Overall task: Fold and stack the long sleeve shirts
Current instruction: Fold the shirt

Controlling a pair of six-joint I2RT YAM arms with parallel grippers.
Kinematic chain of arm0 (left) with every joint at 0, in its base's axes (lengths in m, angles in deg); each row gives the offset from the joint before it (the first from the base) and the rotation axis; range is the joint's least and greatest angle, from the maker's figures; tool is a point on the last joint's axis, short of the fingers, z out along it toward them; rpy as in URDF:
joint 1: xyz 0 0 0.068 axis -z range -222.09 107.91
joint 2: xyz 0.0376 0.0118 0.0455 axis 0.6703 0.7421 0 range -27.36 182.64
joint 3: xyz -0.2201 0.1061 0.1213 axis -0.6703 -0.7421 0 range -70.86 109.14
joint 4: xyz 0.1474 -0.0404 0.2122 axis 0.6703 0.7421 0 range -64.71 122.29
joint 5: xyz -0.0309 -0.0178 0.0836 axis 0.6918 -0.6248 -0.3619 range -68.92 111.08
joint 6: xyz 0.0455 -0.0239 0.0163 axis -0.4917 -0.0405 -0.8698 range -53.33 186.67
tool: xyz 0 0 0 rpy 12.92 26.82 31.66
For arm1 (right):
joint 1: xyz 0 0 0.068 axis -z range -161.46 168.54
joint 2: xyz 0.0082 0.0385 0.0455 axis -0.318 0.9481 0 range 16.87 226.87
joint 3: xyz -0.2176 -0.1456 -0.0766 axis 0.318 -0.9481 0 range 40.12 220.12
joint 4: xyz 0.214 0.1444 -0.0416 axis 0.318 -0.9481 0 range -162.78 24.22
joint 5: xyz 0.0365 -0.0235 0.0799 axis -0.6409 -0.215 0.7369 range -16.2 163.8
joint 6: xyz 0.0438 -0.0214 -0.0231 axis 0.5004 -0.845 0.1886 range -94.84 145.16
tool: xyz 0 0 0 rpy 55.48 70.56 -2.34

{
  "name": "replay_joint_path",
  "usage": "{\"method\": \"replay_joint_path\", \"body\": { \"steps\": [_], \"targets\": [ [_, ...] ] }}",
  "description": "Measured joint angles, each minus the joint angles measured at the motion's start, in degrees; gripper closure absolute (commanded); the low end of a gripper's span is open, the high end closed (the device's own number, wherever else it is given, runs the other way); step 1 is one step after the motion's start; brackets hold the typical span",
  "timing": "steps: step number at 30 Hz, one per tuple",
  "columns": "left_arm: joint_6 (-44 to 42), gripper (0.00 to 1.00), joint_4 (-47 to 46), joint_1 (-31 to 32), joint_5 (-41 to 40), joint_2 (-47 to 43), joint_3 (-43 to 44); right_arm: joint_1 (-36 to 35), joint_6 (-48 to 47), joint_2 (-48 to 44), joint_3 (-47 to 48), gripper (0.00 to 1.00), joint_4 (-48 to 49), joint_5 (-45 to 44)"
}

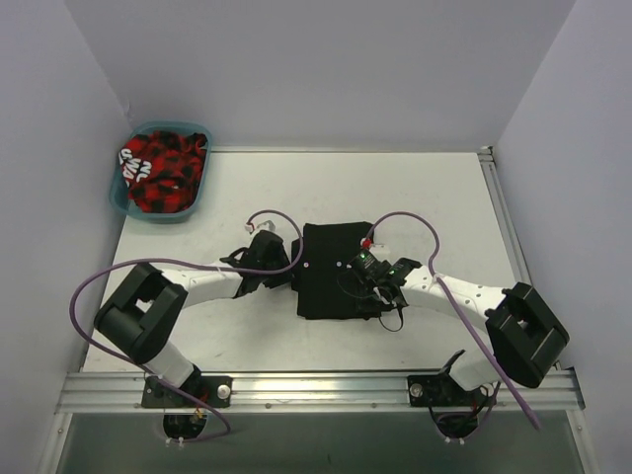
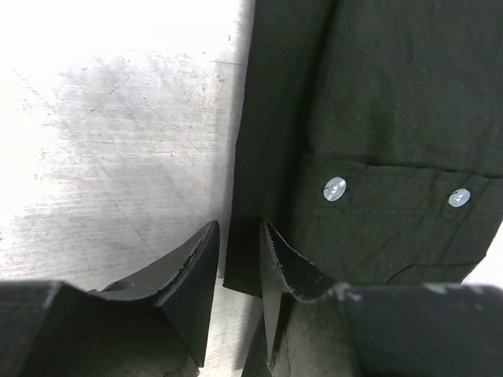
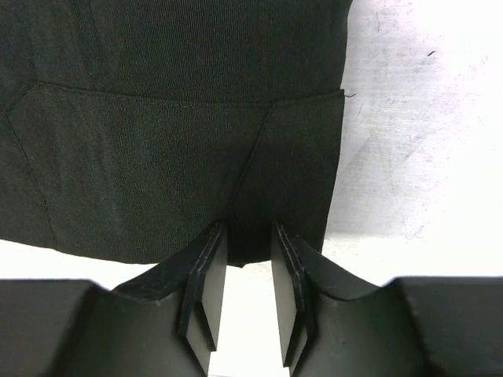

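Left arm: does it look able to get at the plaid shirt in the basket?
Probably yes. The left pincer is at the black shirt's left edge; only bare table lies between it and the basket holding the plaid shirt. Full stretch uncertain.

black shirt (image 1: 331, 269), folded flat, centred rectangle

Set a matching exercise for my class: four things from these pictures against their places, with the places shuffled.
Things:
1. black shirt
2. teal basket
3. red-and-black cloth
4. left pincer

Places:
A. inside the basket
B. at the shirt's left edge
C. at the far left corner of the table
D. flat in the middle of the table

Pairs: 1-D, 2-C, 3-A, 4-B
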Motion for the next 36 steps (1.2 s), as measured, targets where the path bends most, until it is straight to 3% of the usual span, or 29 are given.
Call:
{"method": "replay_joint_path", "body": {
  "steps": [4, 6, 7, 9, 16, 29, 32, 33, 36],
  "targets": [
    [0.0, 0.74, -0.8, 0.0, 0.4, 0.5, 0.0, 0.0, -0.2, 0.0, 0.0, 0.78, 0.0, 0.0],
    [0.2, 0.84, -1.9, 0.0, 0.9, 1.4, 0.0, 0.0, -0.5, 0.0, 0.0, 0.80, 0.0, 0.0],
    [0.3, 0.94, -2.5, 0.0, 1.1, 1.8, 0.0, 0.0, -0.6, 0.0, 0.0, 0.83, 0.0, 0.0],
    [0.3, 1.00, -3.8, 0.0, 1.4, 2.4, 0.1, 0.0, -1.2, 0.0, 0.0, 0.86, 0.0, 0.0],
    [-0.8, 1.00, -4.1, 0.0, 1.1, 4.3, 2.1, 0.0, -4.3, 0.0, 0.0, 0.99, -0.7, 0.0],
    [-5.1, 1.00, -0.2, -1.0, 0.3, 4.4, 4.3, 0.1, -10.5, -0.3, 0.4, 1.00, -3.3, -0.4],
    [-5.9, 0.97, 0.6, -1.0, 0.3, 4.4, 4.6, 0.1, -11.2, -0.3, 1.0, 0.91, -3.9, -0.2],
    [-6.1, 0.94, 0.8, -1.1, 0.3, 4.4, 4.7, 0.1, -11.4, -0.3, 1.1, 0.82, -4.0, 0.0],
    [-6.4, 0.78, 1.3, -1.2, 0.3, 4.2, 4.7, 0.0, -11.8, -0.5, 1.8, 0.67, -5.1, 1.2]
  ]
}}
